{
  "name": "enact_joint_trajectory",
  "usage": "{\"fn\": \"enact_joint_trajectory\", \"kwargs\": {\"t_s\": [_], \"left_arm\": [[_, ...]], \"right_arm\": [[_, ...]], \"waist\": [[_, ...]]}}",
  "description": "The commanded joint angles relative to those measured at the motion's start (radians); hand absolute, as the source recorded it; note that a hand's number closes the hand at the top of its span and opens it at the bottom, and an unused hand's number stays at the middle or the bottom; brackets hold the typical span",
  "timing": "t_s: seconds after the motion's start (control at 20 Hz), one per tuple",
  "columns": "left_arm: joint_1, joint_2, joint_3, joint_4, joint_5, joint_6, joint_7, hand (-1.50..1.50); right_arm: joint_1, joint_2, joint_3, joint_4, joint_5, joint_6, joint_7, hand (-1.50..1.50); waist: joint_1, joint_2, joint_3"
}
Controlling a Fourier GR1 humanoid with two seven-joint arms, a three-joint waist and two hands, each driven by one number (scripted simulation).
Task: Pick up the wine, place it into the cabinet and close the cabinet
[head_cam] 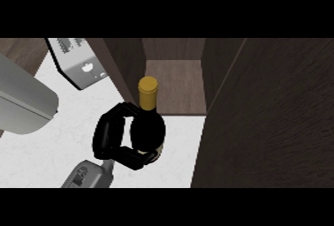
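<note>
Black left hand point(111, 137) is clasping the dark glass, gold-capped wine bottle point(147, 128) round its belly; likely heavy, slippery, breakable.

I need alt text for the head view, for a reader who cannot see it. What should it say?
A black hand curls round a dark wine bottle with a gold top, held in front of an open wooden cabinet. The cabinet door stands open at the right; a grey appliance lies on the white counter.
</note>
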Motion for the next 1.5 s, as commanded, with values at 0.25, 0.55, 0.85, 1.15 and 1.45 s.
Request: {"fn": "enact_joint_trajectory", "kwargs": {"t_s": [0.25,0.55,0.85,1.15,1.45], "left_arm": [[-0.203,-0.082,0.012,-0.188,-0.053,0.201,0.357,1.50],[-0.325,-0.109,0.029,-0.192,-0.126,0.276,0.517,1.50],[-0.455,-0.125,0.088,-0.005,-0.097,0.299,0.484,1.50],[-0.461,-0.094,0.064,0.043,-0.163,0.315,0.443,1.50],[-0.510,-0.109,0.096,0.174,-0.195,0.304,0.361,1.50]], "right_arm": [[0.080,0.012,0.002,-0.124,-0.038,0.007,0.035,-1.50],[0.095,0.015,-0.036,-0.050,-0.085,0.045,-0.041,-1.50],[0.156,0.030,-0.023,-0.098,-0.088,0.055,-0.038,-1.50],[0.067,-0.007,-0.102,-0.059,-0.140,0.052,0.005,-1.50],[0.089,-0.002,-0.092,-0.117,-0.134,0.051,0.038,-1.50]], "waist": [[-0.011,0.002,0.000],[-0.006,0.005,0.000],[-0.015,0.007,0.000],[-0.009,0.005,0.000],[-0.013,0.005,-0.001]]}}
